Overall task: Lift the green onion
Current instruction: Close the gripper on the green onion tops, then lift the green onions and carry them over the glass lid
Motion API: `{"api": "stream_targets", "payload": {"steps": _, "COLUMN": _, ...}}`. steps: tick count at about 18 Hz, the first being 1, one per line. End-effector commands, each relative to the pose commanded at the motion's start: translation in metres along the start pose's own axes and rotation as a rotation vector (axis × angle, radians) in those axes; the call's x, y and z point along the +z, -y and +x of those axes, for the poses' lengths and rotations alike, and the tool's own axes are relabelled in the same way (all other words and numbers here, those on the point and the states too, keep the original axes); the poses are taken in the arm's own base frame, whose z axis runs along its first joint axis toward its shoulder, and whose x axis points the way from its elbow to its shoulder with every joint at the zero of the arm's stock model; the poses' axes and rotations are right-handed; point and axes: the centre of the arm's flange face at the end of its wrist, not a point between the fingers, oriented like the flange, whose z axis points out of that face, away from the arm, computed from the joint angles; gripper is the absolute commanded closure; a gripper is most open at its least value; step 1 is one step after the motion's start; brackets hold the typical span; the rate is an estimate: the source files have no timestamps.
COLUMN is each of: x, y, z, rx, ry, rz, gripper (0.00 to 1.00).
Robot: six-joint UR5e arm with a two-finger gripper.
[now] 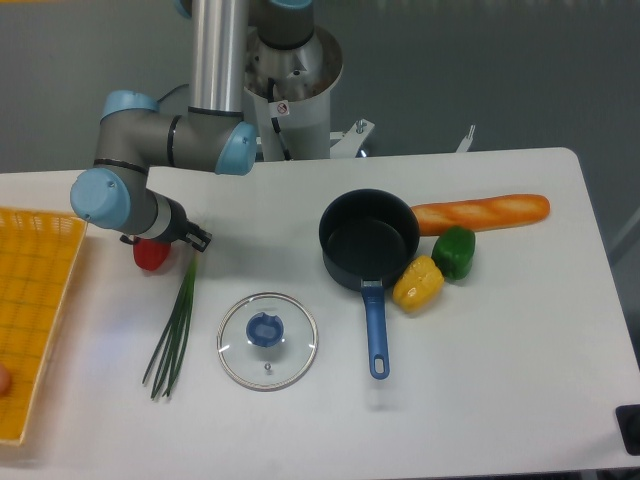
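Note:
The green onion [176,322] lies flat on the white table, left of the glass lid, its thin dark-green stalks running from under the arm down to the front left. My gripper [196,238] shows only as a small black part sticking out from under the wrist, right above the onion's upper end. The arm partly hides its fingers, which are closing, so I cannot see whether they touch the stalks.
A red vegetable [150,255] sits half under the wrist, left of the onion. A glass lid [267,340] lies to its right, then a dark pan [369,240] with a blue handle, yellow pepper [418,284], green pepper [455,251] and baguette [482,212]. A yellow tray [35,300] sits at the left edge.

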Motion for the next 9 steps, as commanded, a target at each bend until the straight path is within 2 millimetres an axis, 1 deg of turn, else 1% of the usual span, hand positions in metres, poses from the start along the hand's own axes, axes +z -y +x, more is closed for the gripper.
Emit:
{"api": "stream_targets", "payload": {"steps": 4, "x": -0.010, "y": 0.003, "z": -0.008, "rx": 0.025, "ry": 0.007, "rz": 0.019, "gripper": 0.81}}
{"api": "stream_targets", "payload": {"steps": 7, "x": -0.023, "y": -0.001, "z": -0.028, "rx": 0.060, "ry": 0.004, "rz": 0.031, "gripper": 0.81}}
{"api": "stream_targets", "payload": {"steps": 9, "x": -0.041, "y": -0.009, "z": -0.050, "rx": 0.064, "ry": -0.001, "rz": 0.042, "gripper": 0.81}}
